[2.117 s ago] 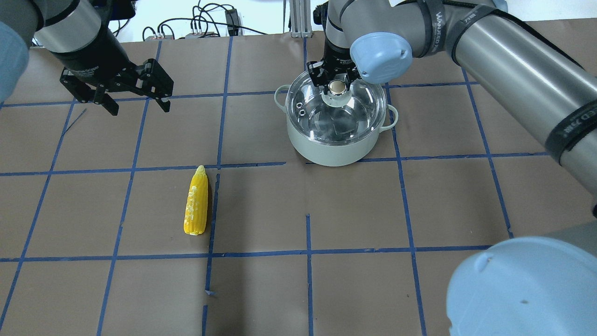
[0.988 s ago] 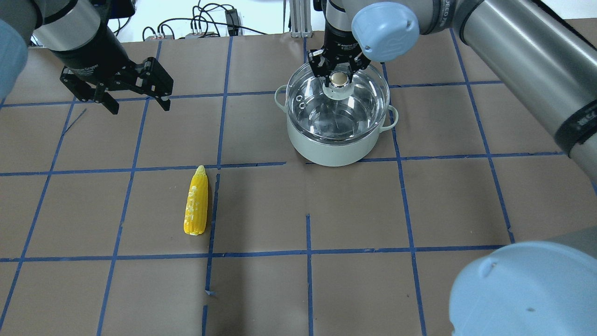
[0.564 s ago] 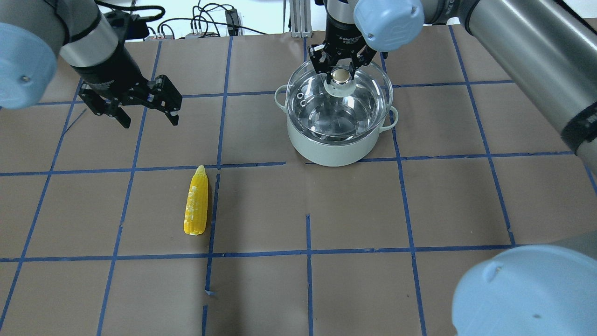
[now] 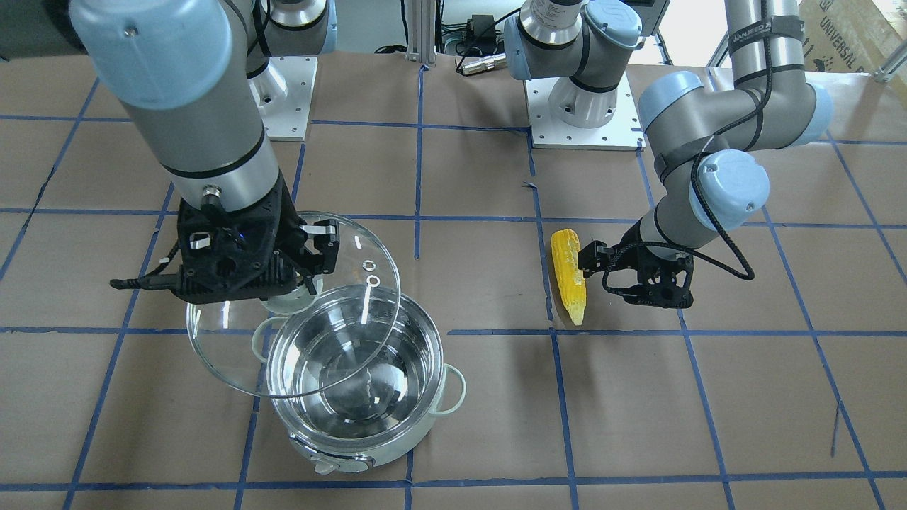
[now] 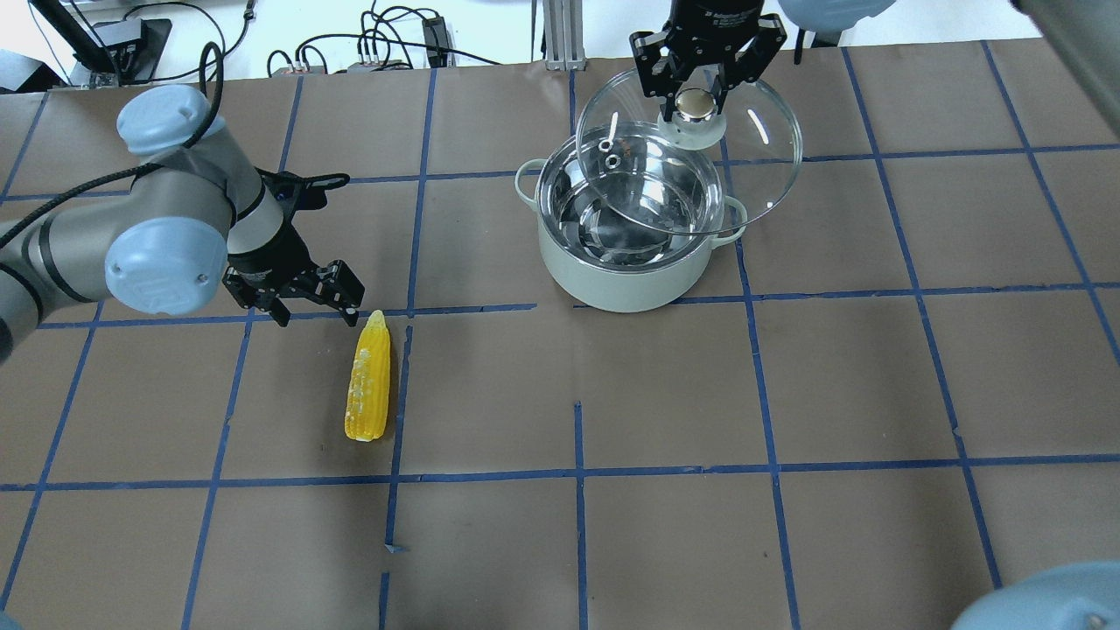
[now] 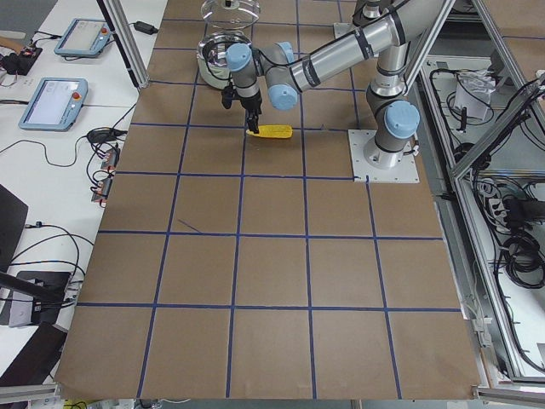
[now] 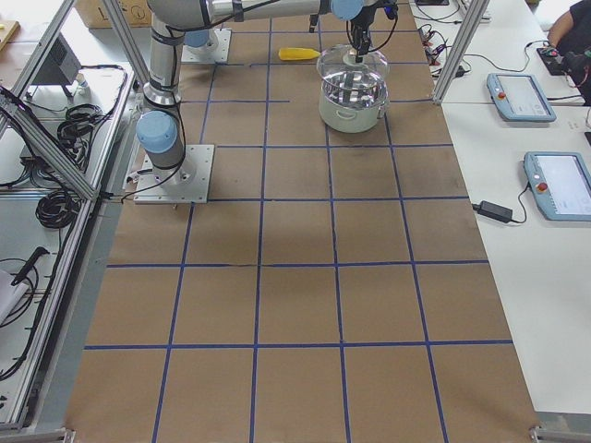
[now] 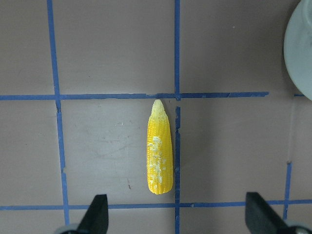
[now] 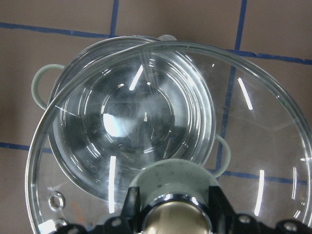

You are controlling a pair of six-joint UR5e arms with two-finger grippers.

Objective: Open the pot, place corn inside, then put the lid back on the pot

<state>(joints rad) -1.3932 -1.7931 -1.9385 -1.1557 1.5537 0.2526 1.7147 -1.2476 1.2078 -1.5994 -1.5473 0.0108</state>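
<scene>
Left end effector (image 5: pixel 315 313) low, its 2 fingers (image 8: pixel 99 213) wide apart; right end effector (image 5: pixel 697 94) high, tight on lid (image 5: pixel 763 150) knob.

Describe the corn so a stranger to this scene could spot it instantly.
On the brown table gridded with blue tape, look away from the pale pot toward the left gripper. Just beside it lies the corn, flat along a tape line: the only yellow, tapered thing.
</scene>
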